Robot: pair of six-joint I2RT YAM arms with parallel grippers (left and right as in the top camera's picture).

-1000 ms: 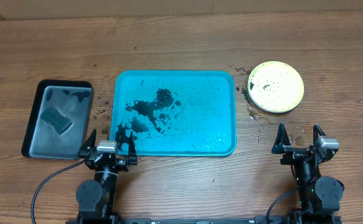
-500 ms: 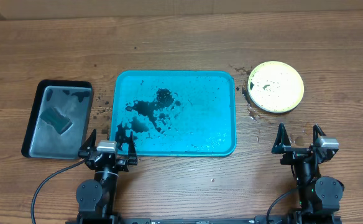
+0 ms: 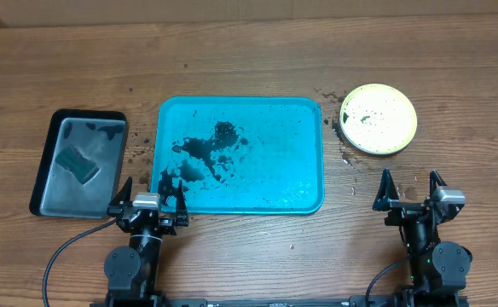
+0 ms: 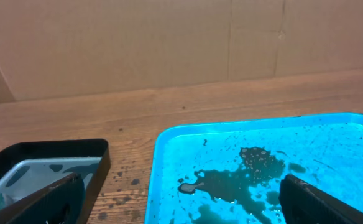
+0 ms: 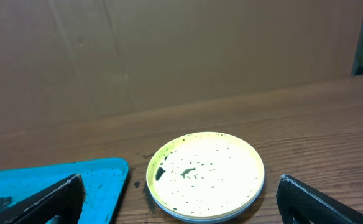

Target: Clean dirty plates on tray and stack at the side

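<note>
Plates (image 3: pixel 379 118) lie stacked beside the tray (image 3: pixel 283 170); stacking seems done; left gripper (image 3: pixel 153 186) and right gripper (image 3: pixel 411 181) stand wide, empty; nothing more seems needed.

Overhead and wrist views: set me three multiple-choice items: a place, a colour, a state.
1. Where is the yellow-green rimmed plate?
A. On the turquoise tray.
B. On the table, right of that tray.
C. Between a gripper's fingers.
2. What colour is the inside of the black tray holding the sponge?
A. Grey.
B. Red.
C. Yellow.
3. How are the left gripper and right gripper?
A. Both shut.
B. Both open, empty.
C. One shut on a plate.
Answers: 1 B, it sits on wood beyond the tray's right rim; 2 A, grey shows around the sponge; 3 B, each wrist view shows spread fingers, nothing between.
</note>
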